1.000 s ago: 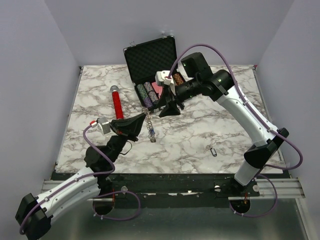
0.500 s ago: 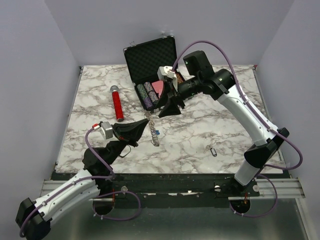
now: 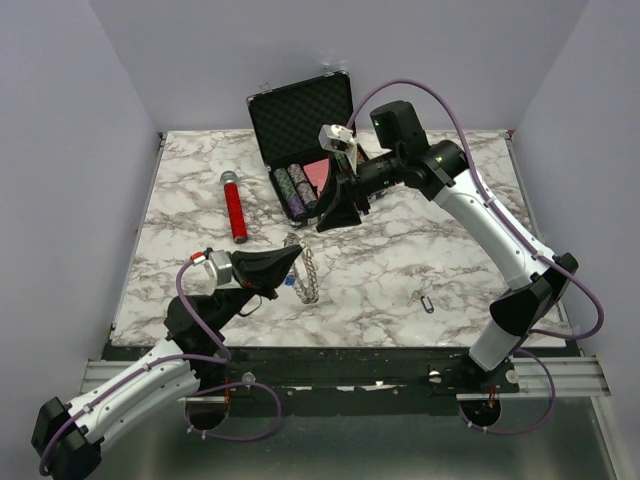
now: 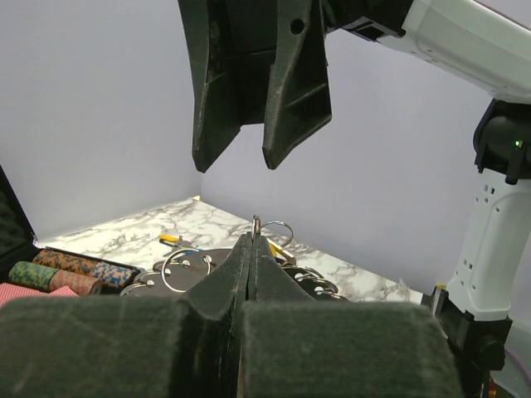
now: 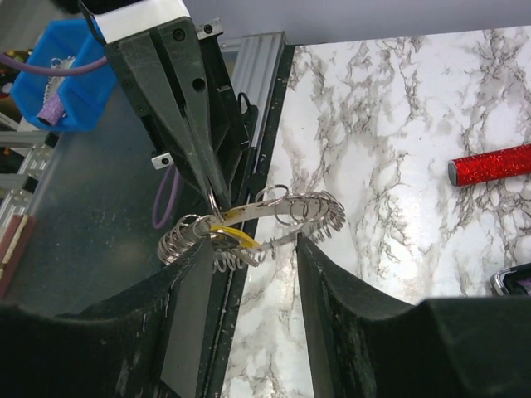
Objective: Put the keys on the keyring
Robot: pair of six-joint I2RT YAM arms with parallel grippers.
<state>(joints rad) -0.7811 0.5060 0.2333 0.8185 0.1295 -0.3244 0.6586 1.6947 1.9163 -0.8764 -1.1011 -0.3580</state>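
My left gripper [image 3: 291, 259] is shut on the rim of the keyring [image 3: 309, 272], a silver band fringed with small keys, and holds it well above the table. In the right wrist view the keyring [image 5: 278, 212] lies almost flat, with a yellow-tagged key [image 5: 235, 237] hanging at it beside the left fingers [image 5: 192, 141]. A blue tag [image 3: 289, 281] shows under the left fingertips. My right gripper [image 5: 253, 245] is open, its jaws pointing at the keyring from the side without touching it. Another key with a dark tag [image 3: 427, 302] lies alone on the table at the right.
An open black case [image 3: 300, 125] with stacked poker chips [image 3: 296, 188] stands at the back. A red glitter cylinder [image 3: 234, 205] lies on the left of the marble table. A blue bin [image 5: 58, 79] sits beyond the table's near edge.
The left gripper has drawn back toward the near edge with the keyring. The right gripper has turned slightly and its jaws have narrowed a little.
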